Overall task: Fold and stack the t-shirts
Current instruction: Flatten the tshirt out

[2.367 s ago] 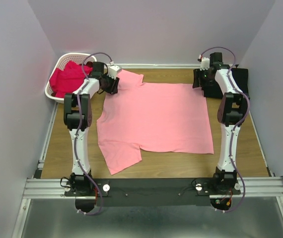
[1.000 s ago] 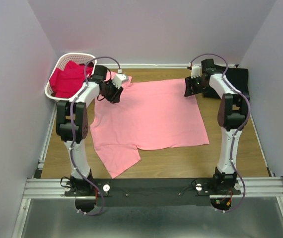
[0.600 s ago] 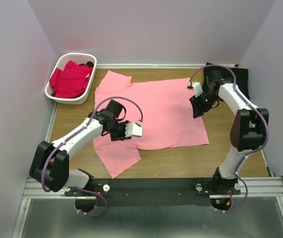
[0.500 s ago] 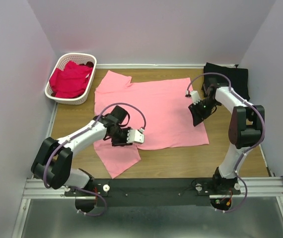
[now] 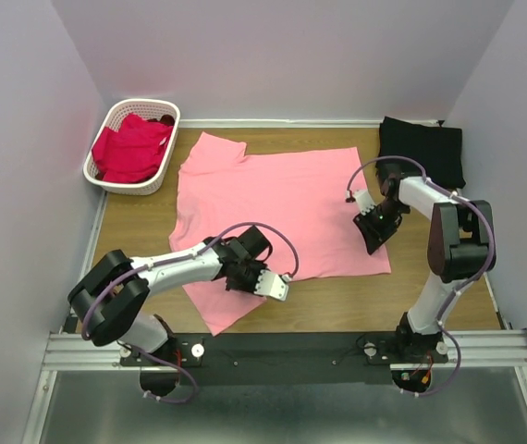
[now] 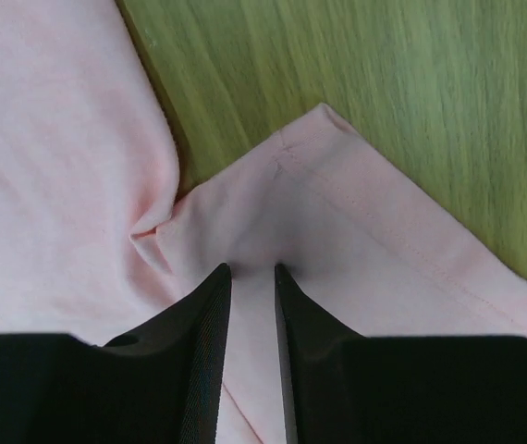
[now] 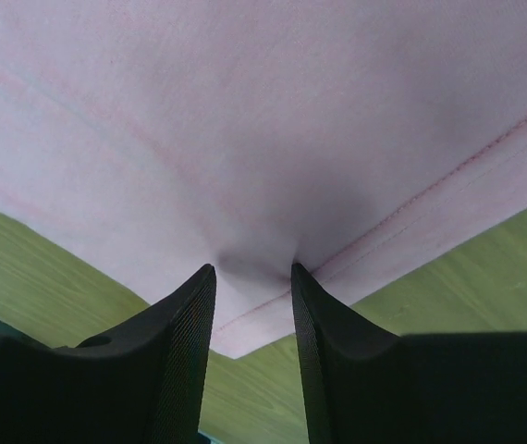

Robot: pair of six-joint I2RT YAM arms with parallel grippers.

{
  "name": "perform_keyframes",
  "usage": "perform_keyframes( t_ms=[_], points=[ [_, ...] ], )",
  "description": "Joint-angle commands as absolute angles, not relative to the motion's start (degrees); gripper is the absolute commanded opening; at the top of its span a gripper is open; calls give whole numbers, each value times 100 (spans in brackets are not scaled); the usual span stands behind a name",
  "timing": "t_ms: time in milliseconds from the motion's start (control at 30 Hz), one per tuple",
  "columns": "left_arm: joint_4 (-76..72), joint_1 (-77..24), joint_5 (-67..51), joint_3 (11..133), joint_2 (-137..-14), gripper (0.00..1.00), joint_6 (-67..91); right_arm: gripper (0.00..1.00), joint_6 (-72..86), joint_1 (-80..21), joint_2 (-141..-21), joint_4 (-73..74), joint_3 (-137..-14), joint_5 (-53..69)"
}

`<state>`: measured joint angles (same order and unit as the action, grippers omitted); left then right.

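**A:** One basket point(image 5: 120, 185) sits well off to the far left of the left claw point(image 6: 250, 270), holding the magenta-red t-shirts point(image 5: 132, 148). What's that claw doing?

**B:** It's down on the salmon-pink t-shirt point(image 5: 282, 199) where the near sleeve meets the body. Its fingers are a narrow slot apart, with bare table point(image 6: 411, 102) just ahead.

**A:** And the right claw point(image 7: 252, 268)?

**B:** Its fingers are also apart. The tips press into the same shirt beside its stitched hem, and the cloth dimples between them. The shirt lies flat between both claws. The black t-shirt point(image 5: 421, 148) lies beyond the right one.
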<state>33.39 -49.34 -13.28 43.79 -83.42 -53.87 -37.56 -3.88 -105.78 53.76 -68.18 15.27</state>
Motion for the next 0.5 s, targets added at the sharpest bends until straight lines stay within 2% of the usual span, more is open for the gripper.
perform_keyframes(
  t_ms=[0, 300, 433, 467],
  points=[
    [3445, -5360, -1406, 4131, -8482, 33, -5151, 46, -3911, -404, -10522, 5212, -6250, 976],
    [3735, -6231, -1793, 4262, -8121, 33, -4966, 47, -4052, -404, -9870, 5431, -5801, 721],
    [3954, -6162, -1837, 4412, -7964, 34, -4948, 54, -4034, -378, -9677, 5844, -6230, 1097],
    [4025, -6057, -1846, 4586, -7893, 34, -4992, 56, -3973, -361, -9590, 6045, -6649, 1238]
  ],
)
